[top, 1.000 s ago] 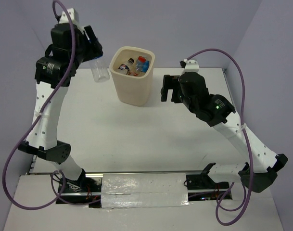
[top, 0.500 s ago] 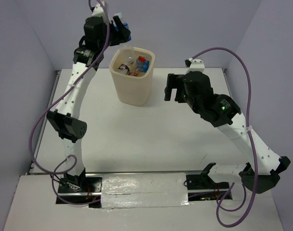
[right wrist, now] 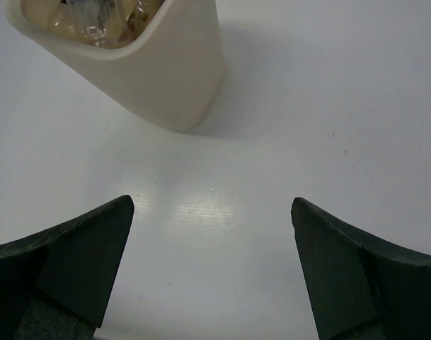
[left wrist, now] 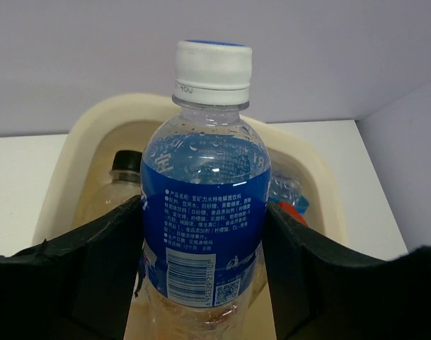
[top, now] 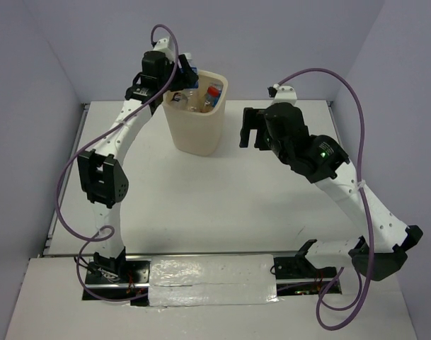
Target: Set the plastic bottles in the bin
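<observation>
Bin [left wrist: 59,163] holds bottles [left wrist: 119,184]; left pincer [left wrist: 204,263] grips blue-labelled bottle [left wrist: 204,202].

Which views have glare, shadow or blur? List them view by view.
Top external: even light, with glare on the silvery tape strip. Left wrist: the blue-labelled bottle is sharp and its print legible; the bin behind is slightly softer. Right wrist: a pale sheen on the table, a soft shadow right of the bin, and dark fingers lacking detail.

One bottle [left wrist: 204,205] sits above the bin [top: 195,131], with other bottles [left wrist: 119,188], seemingly three, inside it.
</observation>
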Controlling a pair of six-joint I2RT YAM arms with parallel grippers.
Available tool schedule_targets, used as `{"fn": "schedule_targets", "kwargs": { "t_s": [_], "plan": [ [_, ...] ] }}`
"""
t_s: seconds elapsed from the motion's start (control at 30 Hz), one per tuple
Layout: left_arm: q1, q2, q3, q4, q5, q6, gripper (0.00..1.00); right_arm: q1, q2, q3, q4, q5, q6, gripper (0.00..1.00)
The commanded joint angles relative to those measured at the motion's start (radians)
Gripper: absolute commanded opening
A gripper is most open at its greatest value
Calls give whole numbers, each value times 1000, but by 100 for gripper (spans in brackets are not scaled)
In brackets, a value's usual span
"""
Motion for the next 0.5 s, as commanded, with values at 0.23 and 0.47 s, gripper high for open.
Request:
{"fn": "schedule_targets", "kwargs": {
  "t_s": [0.23,0.47],
  "plan": [
    [-50,-137,-133,40,-4,41,95,-1,18,46,11,-3,-3,100],
    [-60,-129,26,-69,-14,83,99,-1,18,51,15,-9,-5,100]
  ]
}}
